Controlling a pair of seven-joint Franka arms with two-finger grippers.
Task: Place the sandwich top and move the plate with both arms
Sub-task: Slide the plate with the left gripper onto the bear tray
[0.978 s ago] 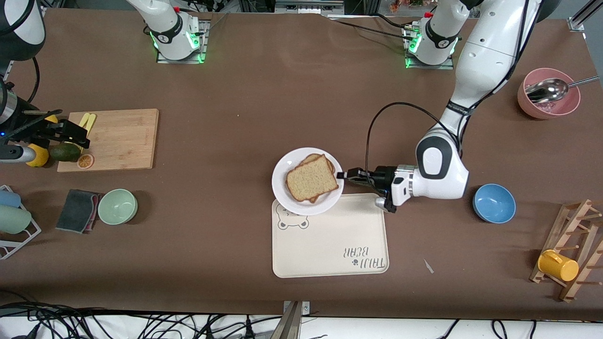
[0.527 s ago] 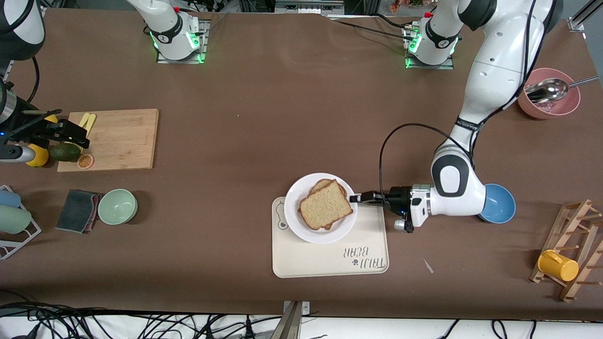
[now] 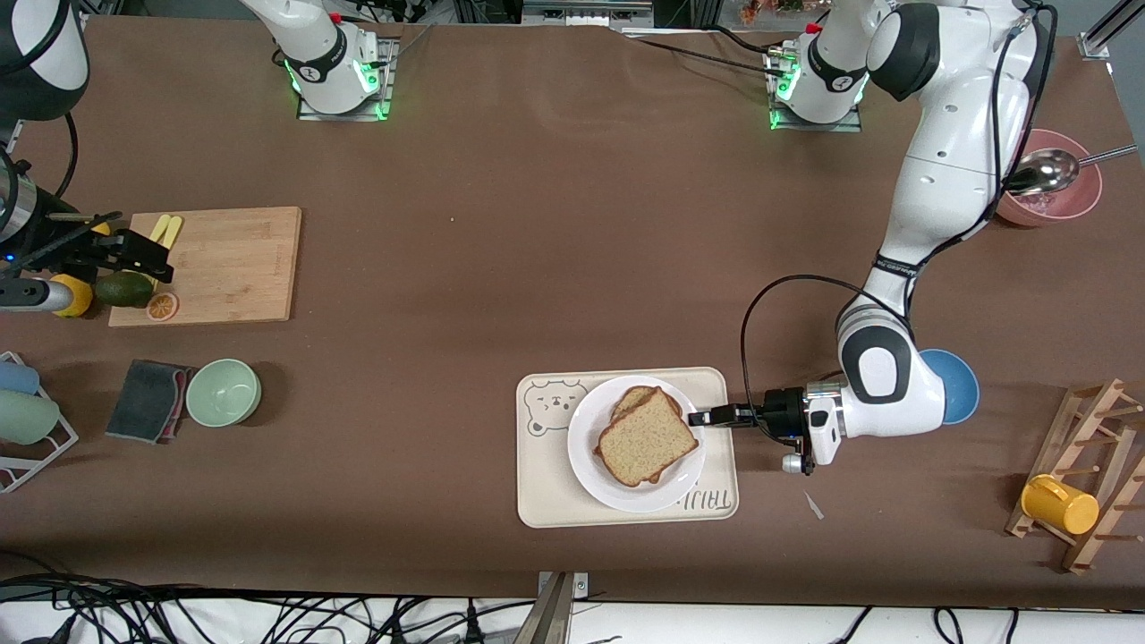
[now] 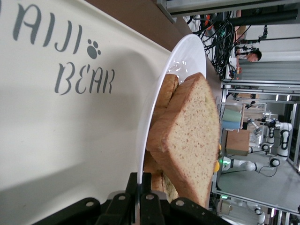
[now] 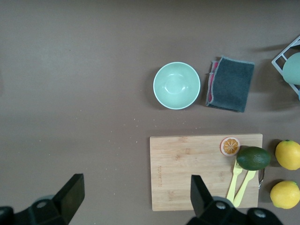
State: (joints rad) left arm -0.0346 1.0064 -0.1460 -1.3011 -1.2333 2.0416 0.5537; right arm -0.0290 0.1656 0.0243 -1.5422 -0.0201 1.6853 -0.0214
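Note:
The white plate (image 3: 589, 449) is over the cream bear tray (image 3: 555, 487), toward its left-arm end. The sandwich top (image 3: 648, 437) lies on a second slice (image 3: 633, 399) on the plate. My left gripper (image 3: 700, 418) is shut on the plate's rim at the side toward the left arm's end. In the left wrist view the fingers (image 4: 142, 180) pinch the rim of the plate (image 4: 187, 51), with the sandwich top (image 4: 190, 136) close above them and the tray (image 4: 56, 136) below. My right gripper (image 3: 134, 255) waits open over the cutting board's edge; its fingers (image 5: 70, 192) hold nothing.
A wooden cutting board (image 3: 224, 264) with an avocado and lemons, a green bowl (image 3: 224, 392) and a grey cloth (image 3: 148, 400) are at the right arm's end. A blue bowl (image 3: 959, 386), a pink bowl with spoon (image 3: 1073, 192) and a mug rack (image 3: 1087, 474) are at the left arm's end.
My left gripper has carried the plate with the sandwich nearer to the front camera, from the tray's farther edge to over the tray. The right arm has not moved.

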